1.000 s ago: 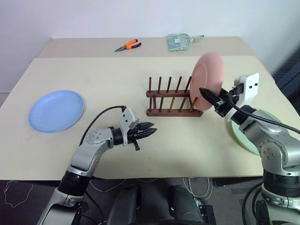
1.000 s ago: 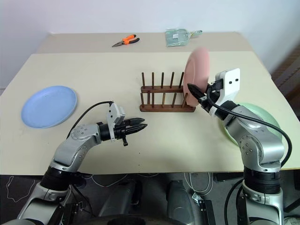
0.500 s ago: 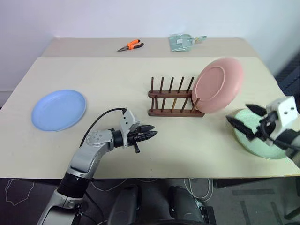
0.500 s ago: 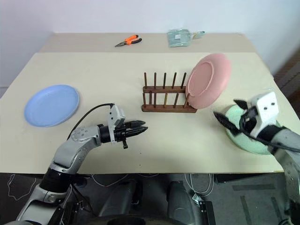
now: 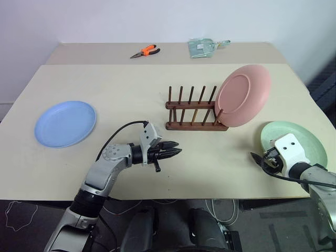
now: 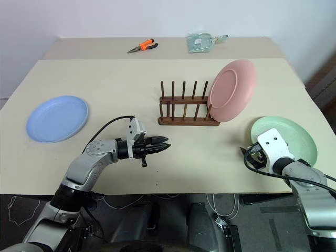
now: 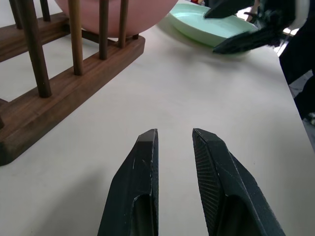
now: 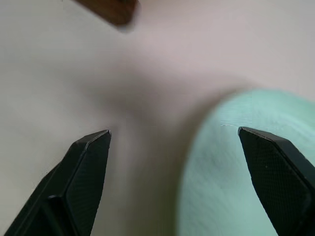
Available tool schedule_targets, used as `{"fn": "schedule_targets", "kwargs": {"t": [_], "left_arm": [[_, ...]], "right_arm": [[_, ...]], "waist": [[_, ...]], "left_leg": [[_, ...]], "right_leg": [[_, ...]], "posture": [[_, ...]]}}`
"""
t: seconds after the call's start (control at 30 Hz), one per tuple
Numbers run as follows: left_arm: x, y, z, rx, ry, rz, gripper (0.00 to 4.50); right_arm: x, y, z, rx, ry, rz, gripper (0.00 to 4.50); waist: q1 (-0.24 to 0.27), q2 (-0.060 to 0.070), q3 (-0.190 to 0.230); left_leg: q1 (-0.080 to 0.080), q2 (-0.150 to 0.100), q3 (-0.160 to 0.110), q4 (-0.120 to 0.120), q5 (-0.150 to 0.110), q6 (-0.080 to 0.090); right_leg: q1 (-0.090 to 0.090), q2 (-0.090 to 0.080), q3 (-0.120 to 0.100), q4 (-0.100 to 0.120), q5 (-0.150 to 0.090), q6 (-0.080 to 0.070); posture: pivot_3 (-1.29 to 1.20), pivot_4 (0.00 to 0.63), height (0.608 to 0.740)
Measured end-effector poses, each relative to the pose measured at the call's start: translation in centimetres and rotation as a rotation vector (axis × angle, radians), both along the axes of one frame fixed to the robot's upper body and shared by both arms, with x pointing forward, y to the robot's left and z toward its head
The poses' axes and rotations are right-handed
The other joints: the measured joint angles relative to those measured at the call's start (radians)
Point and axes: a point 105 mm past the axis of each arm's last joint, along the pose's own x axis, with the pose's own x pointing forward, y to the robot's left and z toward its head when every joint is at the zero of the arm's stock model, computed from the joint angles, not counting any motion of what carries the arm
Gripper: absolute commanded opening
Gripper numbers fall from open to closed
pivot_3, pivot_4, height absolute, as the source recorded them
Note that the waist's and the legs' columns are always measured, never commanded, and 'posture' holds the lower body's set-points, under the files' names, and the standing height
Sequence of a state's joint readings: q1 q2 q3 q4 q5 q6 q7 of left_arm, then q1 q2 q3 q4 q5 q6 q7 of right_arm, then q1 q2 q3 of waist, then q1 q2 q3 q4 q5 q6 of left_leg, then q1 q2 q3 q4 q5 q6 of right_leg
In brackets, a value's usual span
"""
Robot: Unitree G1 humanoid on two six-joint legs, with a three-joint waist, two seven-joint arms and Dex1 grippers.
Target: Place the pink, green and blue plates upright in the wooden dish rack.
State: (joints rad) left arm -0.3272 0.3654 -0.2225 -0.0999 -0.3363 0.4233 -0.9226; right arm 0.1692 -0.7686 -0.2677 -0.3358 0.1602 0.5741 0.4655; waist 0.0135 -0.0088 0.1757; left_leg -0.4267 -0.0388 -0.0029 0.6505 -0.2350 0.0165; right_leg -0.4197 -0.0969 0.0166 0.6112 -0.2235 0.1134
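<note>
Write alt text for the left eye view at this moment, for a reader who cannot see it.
A pink plate stands tilted in the right end of a wooden dish rack on a beige table. A green plate lies flat at the right by the open right gripper, a blue plate flat at the left, and the left gripper hovers empty in front.

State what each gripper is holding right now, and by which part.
Nothing is held. The left gripper hangs over bare table, jaws slightly apart. The right gripper stands open at the green plate's left rim.
</note>
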Motion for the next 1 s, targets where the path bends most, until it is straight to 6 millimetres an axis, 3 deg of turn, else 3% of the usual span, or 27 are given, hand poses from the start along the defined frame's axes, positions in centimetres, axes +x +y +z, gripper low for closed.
{"fn": "schedule_targets", "kwargs": {"t": [0.2, 0.43, 0.47, 0.53, 0.6, 0.7, 0.8, 0.9, 1.0], "left_arm": [[-0.1, -0.1, -0.1, 0.001, 0.002, -0.002, 1.08], [0.0, 0.0, -0.1, 0.005, 0.0, 0.003, 1.08], [0.0, 0.1, -0.1, 0.006, -0.006, 0.009, 1.08], [0.4, 0.1, 0.3, -0.002, -0.04, 0.03, 1.08], [0.8, 0.3, 0.4, -0.01, -0.063, 0.06, 1.08], [1.8, 0.9, 0.5, -0.019, -0.092, 0.125, 1.08], [2.9, 2.1, 0.6, -0.013, -0.139, 0.204, 1.08], [3.5, 3.3, 0.7, -0.014, -0.166, 0.262, 1.08], [3.6, 4.7, 0.3, -0.003, -0.16, 0.299, 1.08]], "right_arm": [[0.5, -0.7, -0.3, -0.029, 0.009, -0.051, 0.02], [2.5, -0.4, 2.5, -0.042, -0.131, -0.062, 0.02], [3.1, -0.4, 3.8, -0.046, -0.188, -0.072, 0.02], [4.7, -0.9, 9.2, -0.064, -0.405, -0.111, 0.02], [5.1, -0.6, 13.1, -0.048, -0.551, -0.112, 0.02], [5.0, 2.2, 18.9, 0.052, -0.766, -0.018, 0.02], [4.0, 6.8, 22.2, 0.342, -0.868, 0.183, 0.02], [2.4, 11.5, 23.2, 0.623, -0.832, 0.418, 0.02], [1.5, 15.7, 22.6, 0.925, -0.713, 0.58, 0.02]], "waist": [[-0.001, 0.0, 0.0], [-0.004, 0.0, 0.0], [-0.006, 0.001, 0.0], [-0.006, 0.002, 0.001], [-0.003, 0.002, 0.001], [-0.002, 0.002, 0.001], [-0.004, 0.002, 0.001], [-0.004, 0.001, 0.001], [-0.008, 0.001, 0.0]], "left_leg": [[0.0, 0.0, 0.0, 0.0, 0.0, 0.0], [0.0, 0.0, 0.001, 0.001, 0.0, 0.0], [0.0, 0.0, 0.001, 0.001, 0.0, 0.0], [0.001, 0.0, 0.001, 0.001, 0.0, 0.0], [0.0, 0.001, 0.001, 0.001, 0.0, 0.0], [0.0, 0.001, 0.0, 0.0, 0.0, 0.0], [0.0, 0.001, 0.0, -0.001, 0.0, 0.0], [0.0, 0.001, -0.001, -0.001, 0.0, 0.0], [0.0, 0.001, -0.001, -0.001, 0.0, 0.0]], "right_leg": [[0.0, 0.0, 0.0, 0.001, 0.0, 0.0], [0.0, 0.001, 0.001, 0.001, 0.0, 0.0], [-0.001, 0.001, 0.001, 0.001, 0.0, 0.0], [-0.001, 0.001, 0.001, 0.002, 0.0, 0.001], [0.0, 0.001, 0.001, 0.002, 0.0, 0.001], [-0.001, 0.002, 0.0, 0.002, 0.002, 0.004], [-0.001, 0.001, 0.0, 0.003, 0.002, 0.004], [-0.001, 0.0, 0.0, 0.003, 0.003, 0.004], [-0.002, -0.002, 0.0, 0.004, 0.002, 0.004]], "posture": [[0.0, 0.15, 0.738], [0.0, 0.15, 0.738], [0.0, 0.15, 0.738], [0.0, 0.15, 0.738], [0.0, 0.15, 0.738], [0.0, 0.15, 0.738], [0.0, 0.15, 0.738], [0.0, 0.15, 0.738], [0.0, 0.15, 0.738]]}}
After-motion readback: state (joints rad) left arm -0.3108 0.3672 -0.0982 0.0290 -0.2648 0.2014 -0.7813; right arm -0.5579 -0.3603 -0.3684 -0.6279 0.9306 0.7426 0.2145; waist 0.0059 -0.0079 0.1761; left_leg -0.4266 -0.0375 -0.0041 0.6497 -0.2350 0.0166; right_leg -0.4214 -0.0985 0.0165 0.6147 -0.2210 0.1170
